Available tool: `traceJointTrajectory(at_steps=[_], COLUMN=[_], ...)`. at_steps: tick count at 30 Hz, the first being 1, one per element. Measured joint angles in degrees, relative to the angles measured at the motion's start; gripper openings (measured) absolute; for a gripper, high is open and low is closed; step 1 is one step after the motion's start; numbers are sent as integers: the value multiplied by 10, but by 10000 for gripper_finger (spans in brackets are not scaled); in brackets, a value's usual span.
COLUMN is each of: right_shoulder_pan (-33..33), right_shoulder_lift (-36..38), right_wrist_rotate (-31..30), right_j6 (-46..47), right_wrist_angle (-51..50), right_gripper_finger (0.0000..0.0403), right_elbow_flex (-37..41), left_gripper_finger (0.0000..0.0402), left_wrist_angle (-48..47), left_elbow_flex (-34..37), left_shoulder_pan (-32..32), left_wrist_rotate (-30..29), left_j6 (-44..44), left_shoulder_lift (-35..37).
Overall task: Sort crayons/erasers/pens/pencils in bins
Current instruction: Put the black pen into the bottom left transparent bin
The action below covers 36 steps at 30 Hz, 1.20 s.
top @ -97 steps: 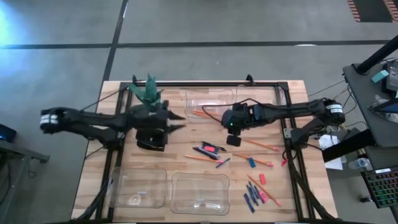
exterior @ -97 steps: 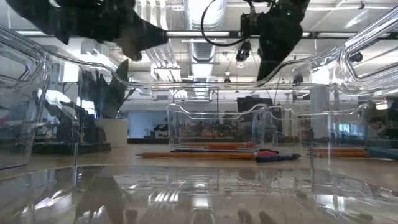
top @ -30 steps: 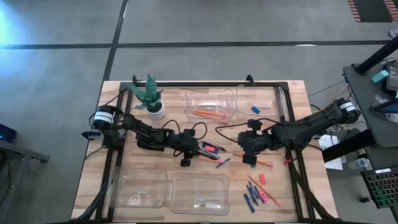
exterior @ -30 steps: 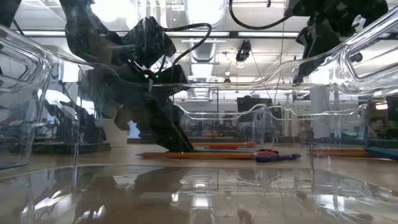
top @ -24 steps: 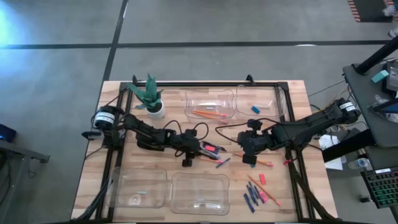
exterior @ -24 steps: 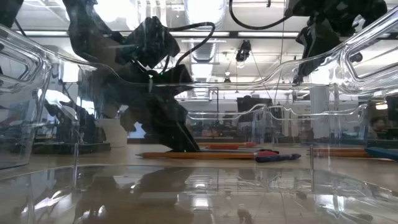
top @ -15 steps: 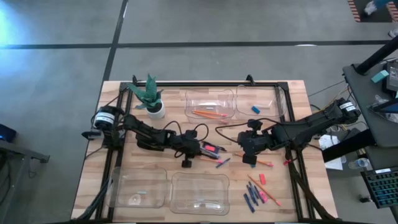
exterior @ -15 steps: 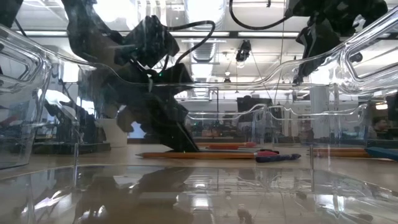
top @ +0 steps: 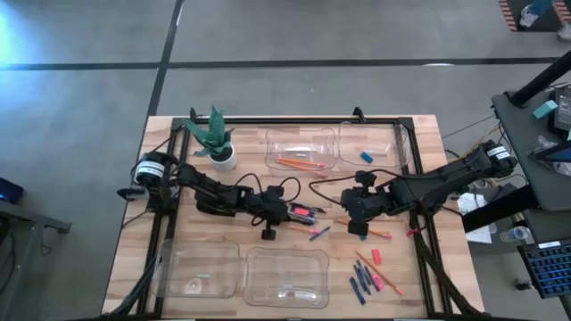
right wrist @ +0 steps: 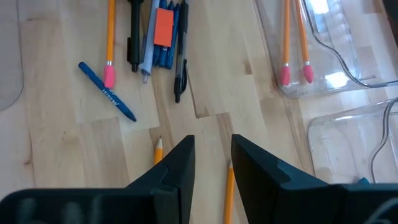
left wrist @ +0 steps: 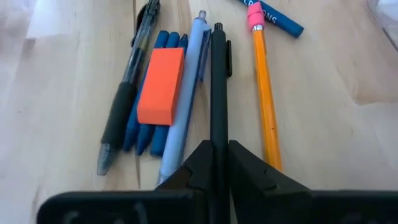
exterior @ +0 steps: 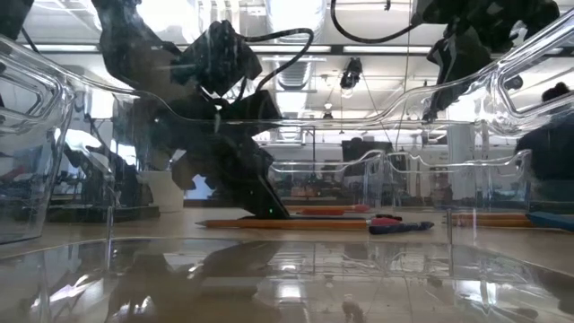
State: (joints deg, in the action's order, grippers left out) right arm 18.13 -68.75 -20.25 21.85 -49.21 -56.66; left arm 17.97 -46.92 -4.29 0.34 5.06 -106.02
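A pile lies at mid-table: a black pen point(left wrist: 217, 93), a bluish pen point(left wrist: 186, 93), a second black pen point(left wrist: 124, 106), dark-blue crayons point(left wrist: 149, 124) with an orange-red eraser point(left wrist: 161, 84) lying on them, and an orange pencil point(left wrist: 266, 106). My left gripper point(top: 278, 215) is shut on the black pen. My right gripper point(top: 357, 225) hovers open above the table right of the pile, with nothing between its fingers point(right wrist: 180, 165). Two pencils lie in a far bin point(top: 302, 147), and a light-blue eraser point(top: 366, 157) lies in the one beside it. My left gripper pinches the black pen between its two fingers at the end opposite its clip point(left wrist: 218, 152). The fingers come slanting down from the table's left, roughly in line with the pen. The pen lies flat on the table, close beside the bluish pen.
Two near bins point(top: 198, 267) point(top: 285, 275) stand at the front edge. More crayons point(top: 361, 283), pink erasers point(top: 376, 256) and pencils point(top: 375, 234) lie at the right front. A potted plant point(top: 219, 143) stands at the far left. A single crayon point(right wrist: 107, 92) lies near the pile.
My left gripper has come down to the pile and shut its fingers on the black pen. The pen still lies on the table.
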Motion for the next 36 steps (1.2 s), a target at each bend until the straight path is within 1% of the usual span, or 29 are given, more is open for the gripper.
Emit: traceJointTrajectory(at_steps=[4, 11, 14, 22, 27, 33, 36], right_shoulder_pan=[0, 0, 0, 0, 0, 0, 0], right_shoulder_lift=[0, 7, 9, 11, 11, 11, 11], right_wrist_rotate=[0, -5, -9, -9, -8, -8, -8], right_j6=[-3, -4, -16, -30, -23, -24, -24], right_wrist_angle=[-1, -3, -3, -1, 3, 6, 7], right_gripper_finger=[95, 95, 95, 95, 95, 95, 95], right_elbow_flex=[0, 0, 0, 0, 0, 0, 0], left_gripper_finger=[16, 15, 14, 14, 13, 13, 14], left_wrist_angle=[0, 5, 7, -11, -41, -114, -146], left_elbow_flex=[-3, -3, -3, -4, -5, -5, -5], left_shoulder_pan=[2, 3, 4, -8, -38, -100, -138], left_wrist_rotate=[-11, -39, -40, -40, -39, -41, -54], left_j6=[16, 19, 19, 13, 9, -56, -98], left_shoulder_lift=[19, 61, 85, 176, 237, 290, 310])
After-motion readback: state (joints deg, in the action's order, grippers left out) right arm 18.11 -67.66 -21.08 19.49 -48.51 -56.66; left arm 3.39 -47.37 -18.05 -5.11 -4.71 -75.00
